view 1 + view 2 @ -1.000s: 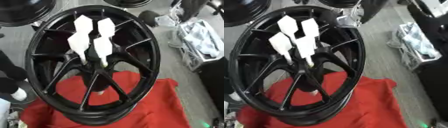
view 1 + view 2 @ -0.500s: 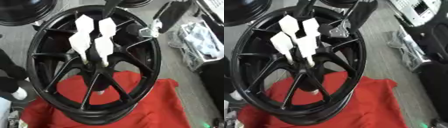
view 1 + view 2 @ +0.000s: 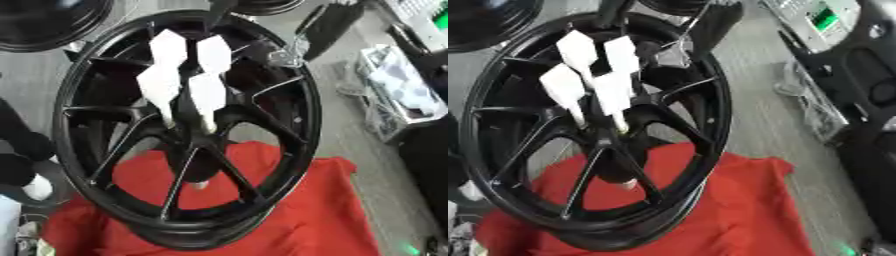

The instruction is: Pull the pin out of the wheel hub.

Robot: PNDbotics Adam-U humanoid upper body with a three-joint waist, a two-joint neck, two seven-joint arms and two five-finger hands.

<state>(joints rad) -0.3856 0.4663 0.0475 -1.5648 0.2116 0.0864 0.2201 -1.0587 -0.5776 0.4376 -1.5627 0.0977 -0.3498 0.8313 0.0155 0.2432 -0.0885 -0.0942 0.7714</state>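
The black wheel (image 3: 184, 130) stood tilted on a red cloth (image 3: 297, 210), hub toward the camera. Four white-headed pins (image 3: 188, 75) sat in the hub, shafts converging at its centre; all appeared seated, none withdrawn. A dark arm came in from the upper right, and the right hand (image 3: 289, 52) hovered over the rim's upper right, apart from the pins; whether its fingers were spread or curled I could not tell. The left hand showed nowhere. Judged: the pull had not begun, with reach, grasp and extraction remaining.

White pins (image 3: 185, 80) crowd hub centre (image 3: 197, 131); gaps btwn spokes (image 3: 262, 90) stay open.
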